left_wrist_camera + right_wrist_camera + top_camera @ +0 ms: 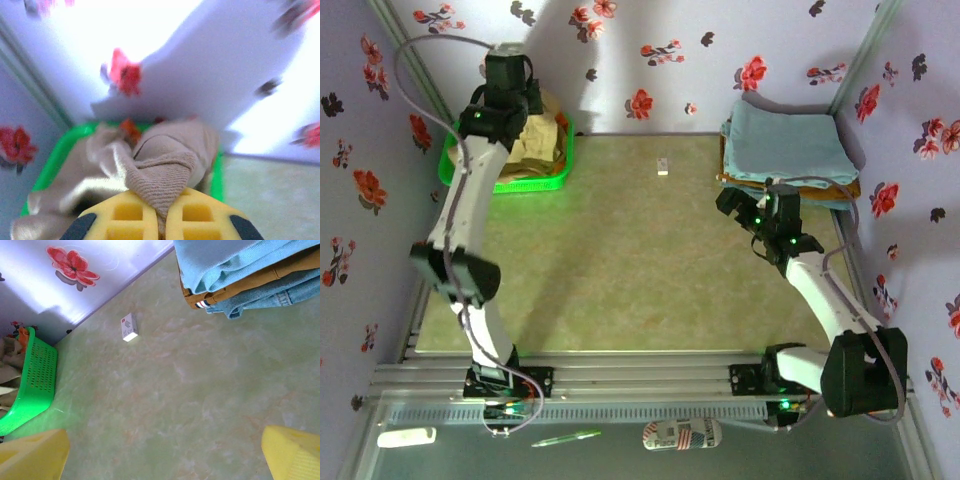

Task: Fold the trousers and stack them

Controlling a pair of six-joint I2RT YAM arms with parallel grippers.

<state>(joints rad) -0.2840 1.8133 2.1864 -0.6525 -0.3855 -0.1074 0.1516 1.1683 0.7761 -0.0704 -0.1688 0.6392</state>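
Tan trousers crumpled in green basket; left tool pinching fold; right tool wide apart, empty.

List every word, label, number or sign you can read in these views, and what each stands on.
Nothing reads clearly.
Small white box on the pale green tabletop: red mark and grey print, too small to read.
Stars-and-stripes patterned object at the bottom edge of the top view: print too blurred to read.
Tan cloth trousers gripped in the left hand: no label visible.
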